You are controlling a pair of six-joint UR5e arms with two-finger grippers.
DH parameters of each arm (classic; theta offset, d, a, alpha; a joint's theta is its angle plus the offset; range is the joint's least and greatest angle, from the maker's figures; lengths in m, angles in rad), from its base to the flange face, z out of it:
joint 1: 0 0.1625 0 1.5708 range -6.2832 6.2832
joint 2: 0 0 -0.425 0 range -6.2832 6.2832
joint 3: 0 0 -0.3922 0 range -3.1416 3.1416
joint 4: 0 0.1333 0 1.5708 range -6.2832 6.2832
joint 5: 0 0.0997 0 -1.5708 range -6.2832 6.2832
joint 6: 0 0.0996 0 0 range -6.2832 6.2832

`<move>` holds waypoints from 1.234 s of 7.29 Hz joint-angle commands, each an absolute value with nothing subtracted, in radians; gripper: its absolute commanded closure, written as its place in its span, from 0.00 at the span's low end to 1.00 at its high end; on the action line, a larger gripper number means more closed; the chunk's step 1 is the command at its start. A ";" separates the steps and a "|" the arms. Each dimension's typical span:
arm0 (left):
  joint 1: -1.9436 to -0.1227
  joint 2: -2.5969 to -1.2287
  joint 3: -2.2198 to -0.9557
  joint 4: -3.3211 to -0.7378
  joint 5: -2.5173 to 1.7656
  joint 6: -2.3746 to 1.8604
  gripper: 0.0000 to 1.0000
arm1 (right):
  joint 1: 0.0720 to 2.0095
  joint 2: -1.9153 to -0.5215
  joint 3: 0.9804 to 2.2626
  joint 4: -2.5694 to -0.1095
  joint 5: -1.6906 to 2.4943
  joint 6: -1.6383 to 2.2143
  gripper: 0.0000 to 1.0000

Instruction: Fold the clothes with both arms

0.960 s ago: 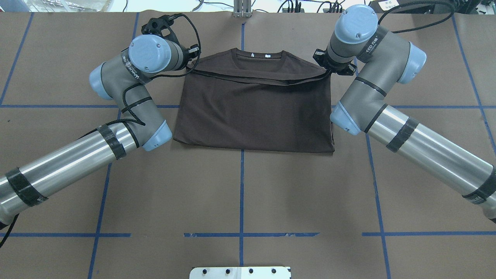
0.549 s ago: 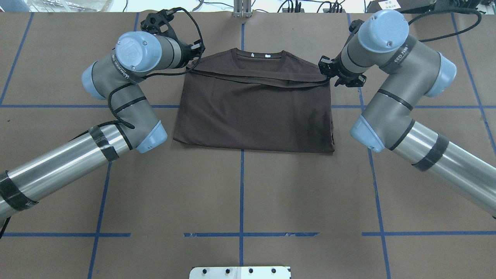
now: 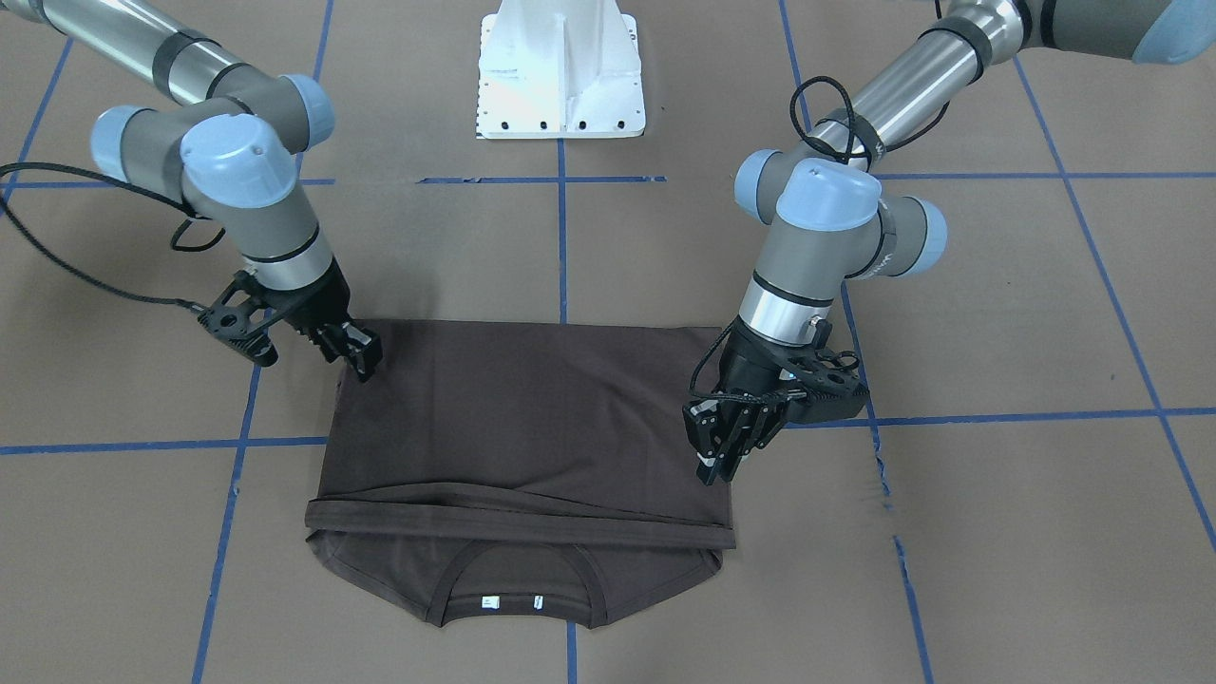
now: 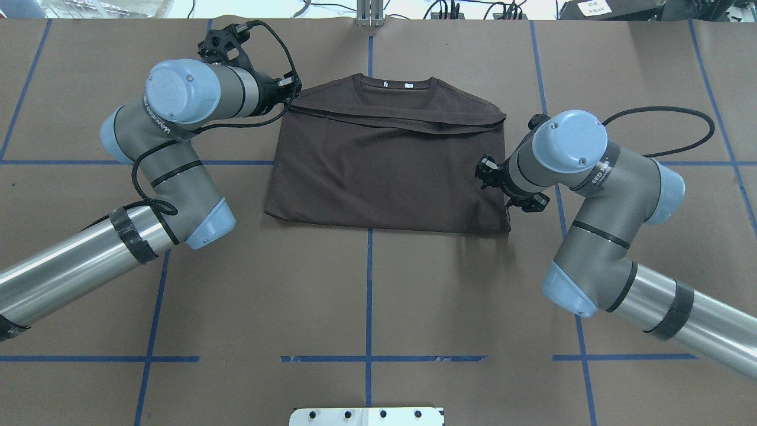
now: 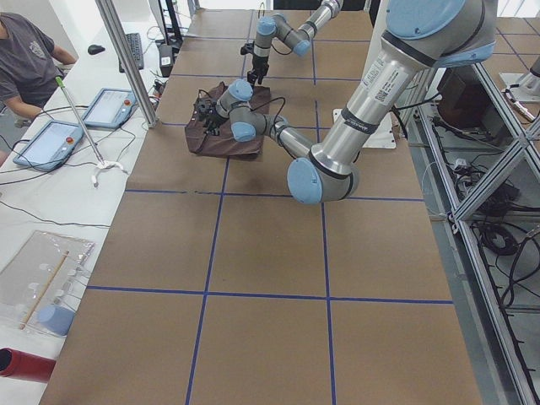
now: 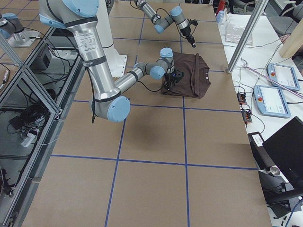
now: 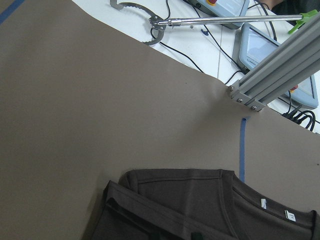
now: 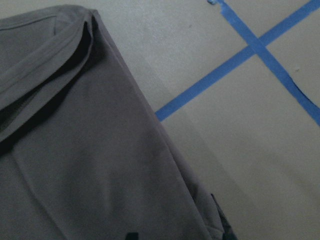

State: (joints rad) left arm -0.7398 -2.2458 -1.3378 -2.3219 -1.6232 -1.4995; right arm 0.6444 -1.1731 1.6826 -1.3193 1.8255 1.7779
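The dark brown-grey T-shirt [image 4: 384, 171] lies flat, its lower part folded up over the chest, with the collar and white labels at the far edge. It also shows in the front view [image 3: 513, 418]. My left gripper [image 4: 291, 92] hovers at the shirt's far left corner, raised and holding nothing, and its fingers look slightly apart [image 3: 712, 461]. The left wrist view looks down on the collar [image 7: 200, 200]. My right gripper [image 4: 482, 173] is open and empty, low over the shirt's right edge near its near corner [image 3: 351, 361]. The right wrist view shows that edge [image 8: 75, 150] close up.
The white bolted pedestal [image 3: 560, 76] stands at the robot's side of the table. Blue tape lines [image 4: 369, 296] grid the brown surface. Tablets [image 5: 51, 143] and an aluminium post [image 7: 270, 75] stand beyond the far edge, where an operator [image 5: 25, 51] sits.
Both grippers have let go of the folded hem, which now lies flat. The right gripper has moved back along the shirt's right edge toward the robot. The left arm has drawn slightly left.
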 commanded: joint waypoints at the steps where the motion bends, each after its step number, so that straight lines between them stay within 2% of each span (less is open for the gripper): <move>1: -0.736 -2.247 -1.341 -2.319 -1.623 -1.521 0.65 | 0.601 -1.184 1.687 -1.321 1.806 1.845 0.32; 4: -0.736 -2.244 -1.339 -2.315 -1.621 -1.555 0.64 | 0.597 -1.259 1.767 -1.322 1.809 1.845 0.32; 8: -0.735 -2.243 -1.338 -2.313 -1.618 -1.554 0.64 | 0.554 -1.275 1.764 -1.321 1.793 1.847 0.33; 9: -0.735 -2.243 -1.338 -2.312 -1.618 -1.554 0.64 | 0.554 -1.273 1.767 -1.321 1.793 1.859 0.72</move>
